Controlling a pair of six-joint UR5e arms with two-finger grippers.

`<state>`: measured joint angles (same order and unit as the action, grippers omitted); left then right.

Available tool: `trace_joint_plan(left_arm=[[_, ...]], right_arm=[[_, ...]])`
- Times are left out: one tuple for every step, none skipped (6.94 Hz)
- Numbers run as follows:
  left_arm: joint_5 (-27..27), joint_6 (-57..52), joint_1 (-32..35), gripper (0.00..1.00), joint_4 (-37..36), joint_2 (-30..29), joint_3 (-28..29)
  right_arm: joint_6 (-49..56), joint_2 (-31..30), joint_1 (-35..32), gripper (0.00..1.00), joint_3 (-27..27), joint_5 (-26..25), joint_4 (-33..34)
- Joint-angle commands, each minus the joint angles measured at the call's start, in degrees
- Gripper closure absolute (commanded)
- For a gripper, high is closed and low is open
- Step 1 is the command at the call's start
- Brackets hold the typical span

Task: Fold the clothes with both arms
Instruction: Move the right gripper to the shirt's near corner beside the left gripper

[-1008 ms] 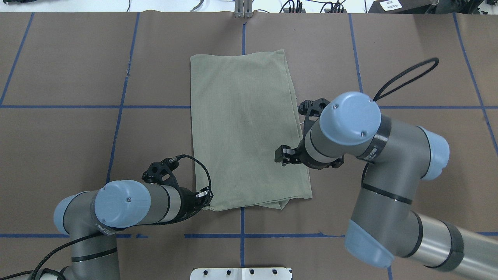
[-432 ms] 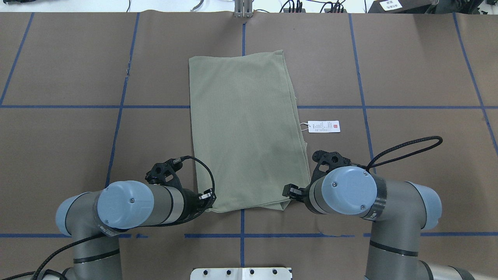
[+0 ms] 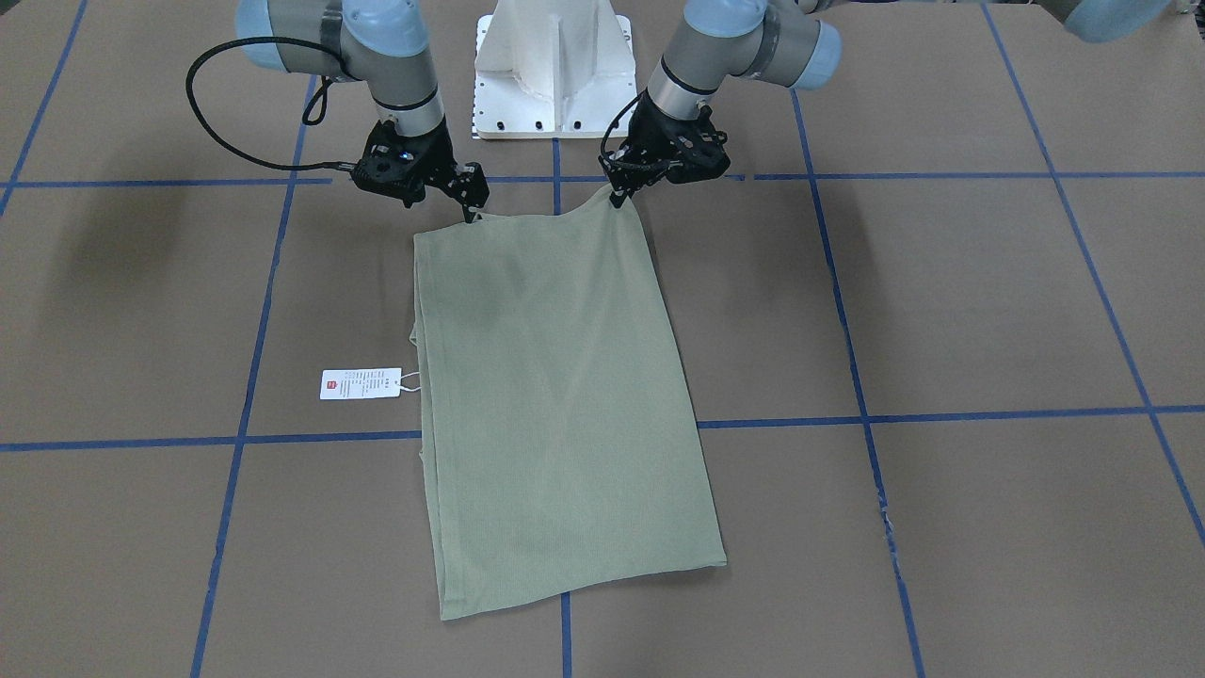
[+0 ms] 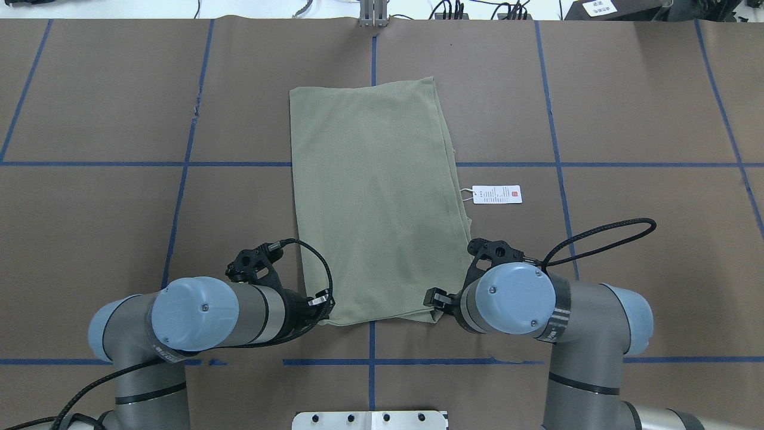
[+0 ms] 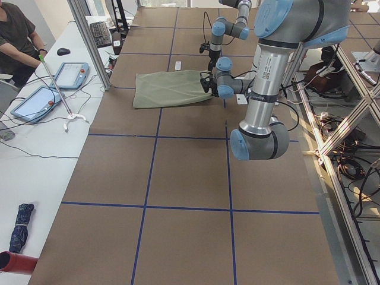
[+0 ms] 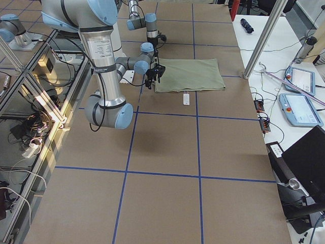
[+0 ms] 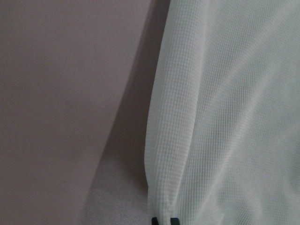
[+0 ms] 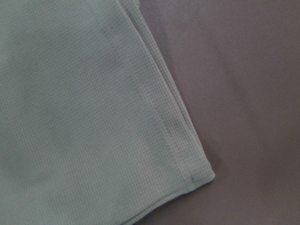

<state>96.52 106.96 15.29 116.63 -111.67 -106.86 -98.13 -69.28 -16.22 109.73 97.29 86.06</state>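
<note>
Front-facing view: the shirt (image 3: pixel 555 395) is laid out flat on the table (image 3: pixel 941 311) as a long folded strip, with the left gripper (image 3: pixel 618 196) and right gripper (image 3: pixel 468 211) parked at its two robot-side corners. The left corner is peaked up, so that one is reckoned to be clamped on cloth. Overhead: the hang tag (image 4: pixel 497 194) is seen loose beside the shirt's right edge, so it could easily get trapped in the fold. Nothing more is given by the side views. Left wrist: maybe only the top layer is caught, so layers could slide apart once lifted. Right wrist: the corner lies free and no fingers are shown, so that gripper is open and holds nothing. A one-sided lift would skew everything.
</note>
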Motion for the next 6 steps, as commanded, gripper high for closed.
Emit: trace_joint_plan(left_arm=[[0.0, 0.0, 0.0, 1.0, 0.0, -0.1, 0.0], [0.0, 0.0, 0.0, 1.0, 0.0, -0.2, 0.0], [0.1, 0.0, 0.0, 1.0, 0.0, -0.4, 0.0], [0.0, 0.0, 0.0, 1.0, 0.0, -0.3, 0.1], [0.0, 0.0, 0.0, 1.0, 0.0, -0.3, 0.1], [0.0, 0.0, 0.0, 1.0, 0.0, -0.3, 0.2]], right_arm=[[-0.8, 2.3, 0.0, 0.0, -3.4, 0.0, -0.1], [-0.8, 2.3, 0.0, 0.0, -3.6, 0.0, -0.1], [-0.8, 2.2, 0.0, 0.0, -3.8, 0.0, 0.0], [-1.0, 2.2, 0.0, 0.0, -3.7, 0.1, 0.0], [-1.1, 2.2, 0.0, 0.36, -3.7, 0.2, 0.0], [-1.0, 2.2, 0.0, 0.8, -3.6, 0.4, -0.1]])
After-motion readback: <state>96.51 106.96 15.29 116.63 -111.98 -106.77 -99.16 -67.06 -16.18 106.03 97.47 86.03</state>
